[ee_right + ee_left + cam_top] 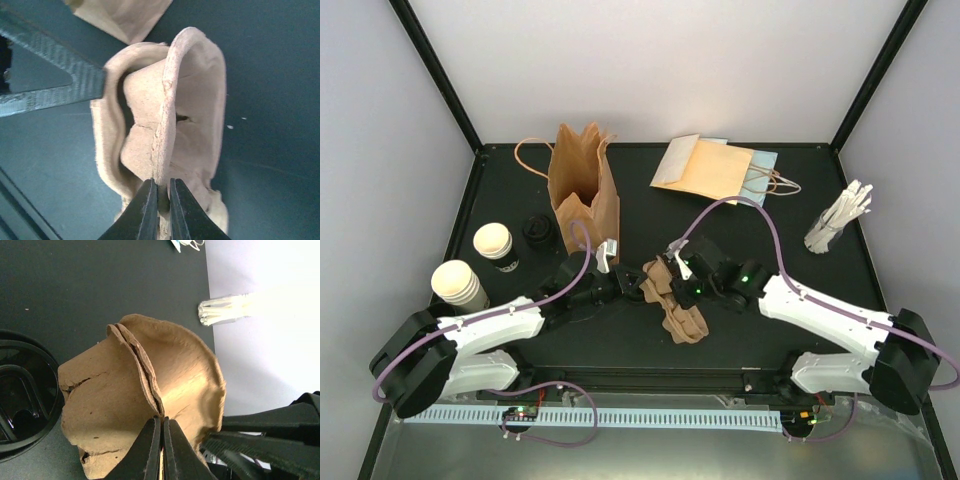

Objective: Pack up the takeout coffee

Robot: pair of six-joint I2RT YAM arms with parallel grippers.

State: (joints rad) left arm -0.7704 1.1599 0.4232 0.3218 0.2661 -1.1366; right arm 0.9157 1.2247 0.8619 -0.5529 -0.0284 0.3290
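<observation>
Fingers of the left gripper are pinching the cardboard carrier by its folded rim, while the right gripper is clamping another rim. Both cups are standing on the table, left of the open paper bag.

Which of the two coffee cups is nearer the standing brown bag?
The rear cup, which stands left of the brown bag. The front cup sits lower-left of it in the top view, further from the bag.
</observation>
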